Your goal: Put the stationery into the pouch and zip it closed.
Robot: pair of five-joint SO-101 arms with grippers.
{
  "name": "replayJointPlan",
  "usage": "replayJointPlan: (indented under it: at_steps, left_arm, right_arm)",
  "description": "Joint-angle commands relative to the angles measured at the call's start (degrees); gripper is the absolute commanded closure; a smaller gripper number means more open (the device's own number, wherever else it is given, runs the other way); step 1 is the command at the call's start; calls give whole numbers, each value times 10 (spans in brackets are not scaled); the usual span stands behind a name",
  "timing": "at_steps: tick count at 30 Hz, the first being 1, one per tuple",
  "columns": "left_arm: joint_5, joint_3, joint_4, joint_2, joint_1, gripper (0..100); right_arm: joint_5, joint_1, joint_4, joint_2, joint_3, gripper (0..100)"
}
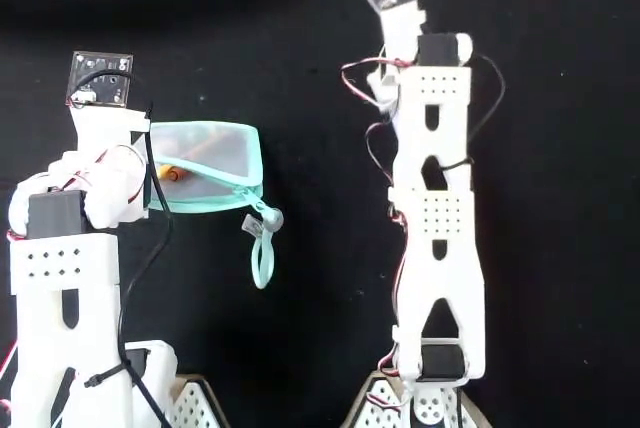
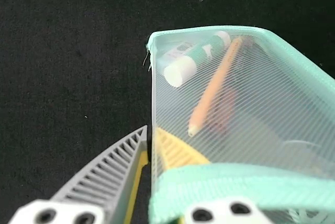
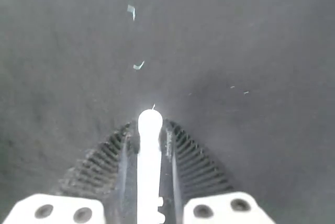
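Nearest the bases, the left gripper (image 2: 151, 133) is clamped on the end wall of the translucent mesh pouch with mint-green fabric trim (image 2: 251, 114), which lies on the black table cloth (image 1: 300, 68) beside that arm. Inside are an orange pencil (image 2: 214, 85) and a white glue stick (image 2: 191, 59). Light and floppy, the pouch would likely buckle, so the stiffer trim looks the best hold while the mint zipper tab (image 1: 266, 218) is pulled. Farther out, the right gripper (image 3: 150, 130) pinches a slim white stick (image 3: 149, 174).

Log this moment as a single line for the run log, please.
left jaws: shut on pouch edge | right jaws: shut on white stick over black table | in pouch: pencil, white tube
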Motion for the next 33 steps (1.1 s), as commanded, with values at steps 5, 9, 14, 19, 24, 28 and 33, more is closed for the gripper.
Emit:
replayJointPlan:
  at_steps: [5,9,14,19,24,28,33]
  left_arm:
    - [-4,5,-5,6,0,970]
    - [-4,5,-6,6,0,970]
    - [-4,5,-5,6,0,970]
    - [-4,5,-4,6,0,970]
    - [-4,5,-4,6,0,970]
    - [-4,5,-4,6,0,970]
    - [-4,5,-4,6,0,970]
  right_arm:
    - [-42,-9,8,-165,87,986]
    - [-41,-18,7,-273,194,986]
    - [-41,-68,6,-451,330,986]
    - [-41,-162,-5,-666,509,986]
    - [-40,-240,-75,-857,696,986]
    - [-41,-294,-174,-1010,858,986]
    - [-41,-371,-396,-1199,1097,986]
